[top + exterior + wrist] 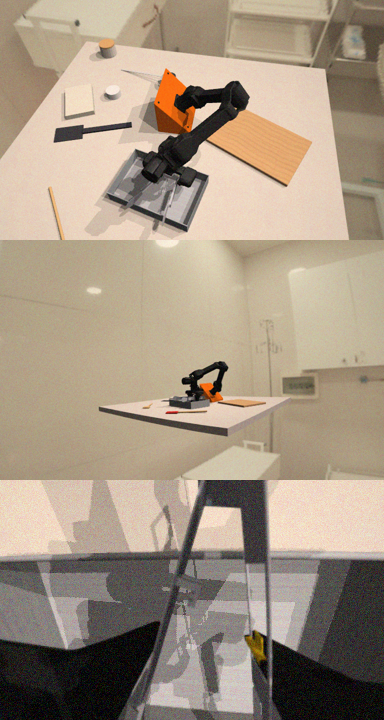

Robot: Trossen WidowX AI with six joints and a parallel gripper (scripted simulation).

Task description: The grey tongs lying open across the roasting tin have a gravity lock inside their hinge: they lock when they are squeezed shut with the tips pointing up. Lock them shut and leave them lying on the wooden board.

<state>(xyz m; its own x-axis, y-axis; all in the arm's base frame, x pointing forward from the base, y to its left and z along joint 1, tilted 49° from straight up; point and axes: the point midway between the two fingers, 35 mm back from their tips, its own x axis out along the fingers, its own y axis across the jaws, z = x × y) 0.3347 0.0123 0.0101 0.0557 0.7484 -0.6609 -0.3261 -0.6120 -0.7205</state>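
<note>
The grey tongs [165, 216] [227, 492] lie open across the roasting tin [176, 225] [181, 404] [115, 557]. In the wrist view their hinge end is at the top, past the tin's rim, and the two arms spread downward; a small yellow piece [256, 646] shows at the right arm. My gripper [171, 182] [193, 396] [204, 631] is open, low over the tin, with one finger beside each outer side of the tongs' arms. Whether the fingers touch them I cannot tell. In the top view my gripper hides the hinge. The wooden board [269, 144] [242, 402] lies to the right of the tin.
The orange stand [172, 99] [208, 390] bears the arm behind the tin. A black spatula [69, 133], a pale block [79, 100], a white round piece [112, 91] and a lidded jar [108, 50] are at the left. A red-headed utensil [171, 412] lies near the tin.
</note>
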